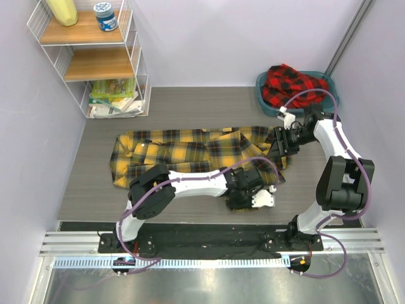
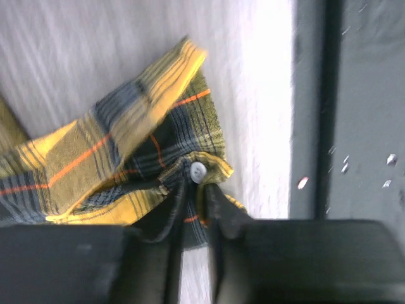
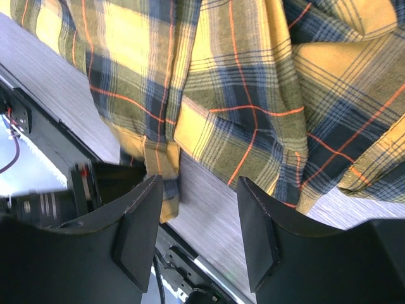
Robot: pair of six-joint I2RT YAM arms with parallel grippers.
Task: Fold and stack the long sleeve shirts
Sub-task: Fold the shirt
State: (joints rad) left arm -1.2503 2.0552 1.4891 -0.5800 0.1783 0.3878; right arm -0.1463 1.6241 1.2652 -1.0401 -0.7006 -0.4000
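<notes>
Left wrist view: your left gripper (image 2: 195, 212) pinches the buttoned cuff of the yellow-and-black shirt (image 2: 126, 145) near the desk (image 1: 190, 107) edge. Your right gripper (image 3: 199, 190) hangs spread over that shirt. The red-and-black shirt (image 1: 288, 82) sits in the teal basin (image 1: 261, 88).

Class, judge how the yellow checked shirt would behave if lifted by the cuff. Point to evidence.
Probably floppy: the yellow shirt lies in soft rumpled folds, so it would likely drape and trail. Pushed, it would likely bunch, not slide whole. The left gripper pinches only the cuff, so thin cloth might slip out.
</notes>
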